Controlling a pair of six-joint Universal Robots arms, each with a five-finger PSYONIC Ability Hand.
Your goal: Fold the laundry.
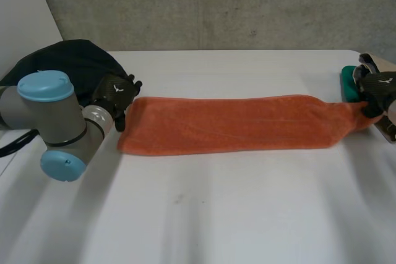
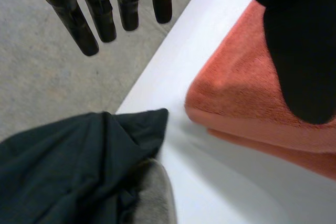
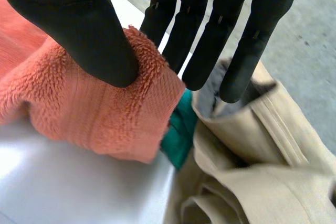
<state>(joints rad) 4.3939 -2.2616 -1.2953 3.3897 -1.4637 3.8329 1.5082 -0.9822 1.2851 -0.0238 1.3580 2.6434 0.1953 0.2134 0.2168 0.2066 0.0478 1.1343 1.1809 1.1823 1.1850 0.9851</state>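
Orange towel (image 1: 235, 123) stretched lengthwise across the white table (image 1: 216, 214), with bare tabletop wide open along its near edge. My left hand (image 1: 114, 94) sits at the towel's left end beside a dark garment (image 1: 68, 60), fingers (image 2: 100, 14) straight and spread, gripping nothing. My right hand (image 1: 377, 88) pinches the right end between thumb (image 3: 89, 24) and straight fingers, beside teal cloth (image 3: 181, 129) and beige cloth (image 3: 252, 145).

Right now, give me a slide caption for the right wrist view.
Right hand pinches the end of the orange towel, beside a green cloth and a beige garment.
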